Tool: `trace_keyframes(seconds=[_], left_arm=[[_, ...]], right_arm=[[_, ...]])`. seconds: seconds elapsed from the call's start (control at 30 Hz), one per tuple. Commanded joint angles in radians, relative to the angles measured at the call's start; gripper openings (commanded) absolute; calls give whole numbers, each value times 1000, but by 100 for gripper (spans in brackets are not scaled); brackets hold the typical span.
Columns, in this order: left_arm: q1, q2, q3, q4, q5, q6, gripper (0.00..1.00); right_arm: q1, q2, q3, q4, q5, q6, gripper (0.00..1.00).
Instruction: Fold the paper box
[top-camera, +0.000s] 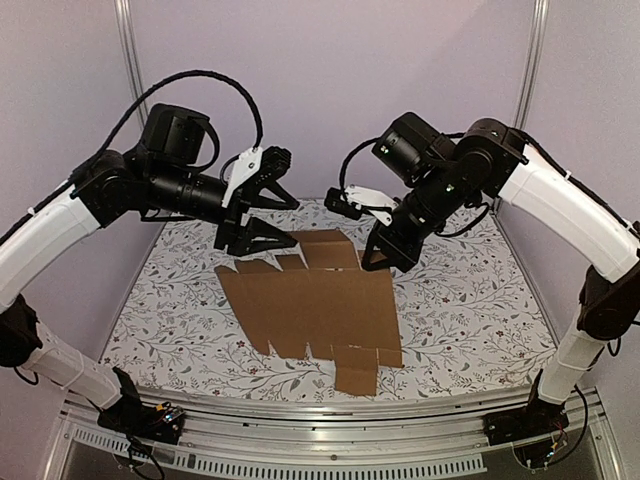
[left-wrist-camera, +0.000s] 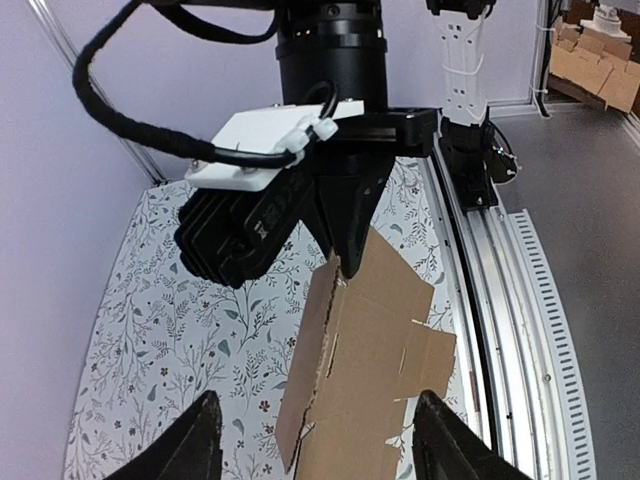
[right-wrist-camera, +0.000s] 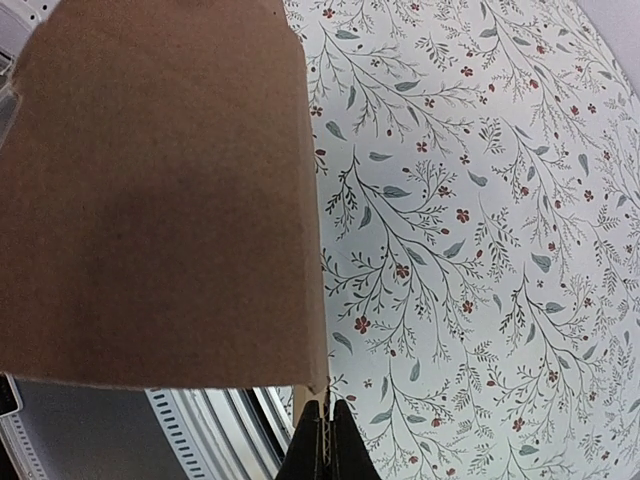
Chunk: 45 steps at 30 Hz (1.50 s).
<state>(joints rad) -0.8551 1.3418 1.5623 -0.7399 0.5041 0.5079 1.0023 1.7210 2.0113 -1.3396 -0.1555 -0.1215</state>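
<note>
No readable text, labels or numbers in any view; paper box (top-camera: 310, 305) is plain, unmarked brown cardboard.

- In the right wrist view, the cardboard sheet (right-wrist-camera: 160, 190) runs off the top and left edges.
- Of the right gripper (right-wrist-camera: 322, 445) we see only its dark, closed tips at the bottom edge.
- In the left wrist view, the bottom edge cuts off the left gripper (left-wrist-camera: 315, 400) below its fingertips, and the sheet's lower end too.
</note>
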Motion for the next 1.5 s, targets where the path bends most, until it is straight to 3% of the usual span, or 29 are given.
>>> trace_keyframes(seconds=[0.0, 0.43, 0.67, 0.77, 0.93, 1.03, 1.17, 1.27, 1.47], left_arm=[[-19, 58, 42, -24, 31, 31, 58], [-38, 123, 99, -90, 30, 73, 24], [-50, 150, 111, -118, -14, 87, 13], [-60, 156, 114, -120, -50, 92, 0], [-64, 148, 110, -85, -75, 80, 0], [-65, 131, 103, -76, -85, 77, 0], [-64, 81, 52, -29, -123, 60, 0], [-63, 25, -36, 73, -186, -1, 0], [-61, -85, -186, 271, -239, -163, 0]], right_arm=[[20, 16, 40, -66, -3, -14, 0], [25, 7, 53, -51, 2, -9, 0], [27, 0, 53, -44, -3, -7, 0], [31, -3, 53, -44, -4, -6, 0], [40, -9, 46, -47, 5, -10, 0], [40, -29, 21, -22, 22, -3, 11], [40, -101, -62, 39, 100, 8, 42], [41, -180, -140, 87, 202, 0, 57], [41, -333, -302, 208, 269, -22, 75]])
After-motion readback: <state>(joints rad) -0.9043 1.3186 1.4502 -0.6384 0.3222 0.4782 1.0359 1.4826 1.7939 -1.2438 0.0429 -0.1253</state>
